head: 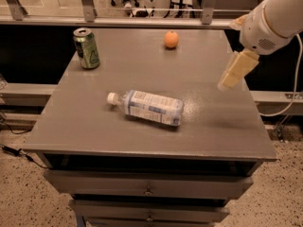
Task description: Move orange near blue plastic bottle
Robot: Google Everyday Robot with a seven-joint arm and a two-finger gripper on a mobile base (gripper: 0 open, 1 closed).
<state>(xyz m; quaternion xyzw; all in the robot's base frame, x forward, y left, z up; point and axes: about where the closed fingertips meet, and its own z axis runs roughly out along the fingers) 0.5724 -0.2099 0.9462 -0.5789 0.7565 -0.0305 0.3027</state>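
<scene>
The orange (171, 39) sits near the far edge of the grey table (94, 126), right of centre. The blue plastic bottle (147, 107) lies on its side in the middle of the table, white cap pointing left. My gripper (235, 70) hangs over the table's right edge, below the white arm, well to the right of the bottle and nearer than the orange. It holds nothing.
A green drink can (87, 48) stands upright at the far left of the table. A metal railing (142, 13) runs behind the table. Drawers (148, 189) sit under the tabletop. A cable (289, 98) hangs at the right.
</scene>
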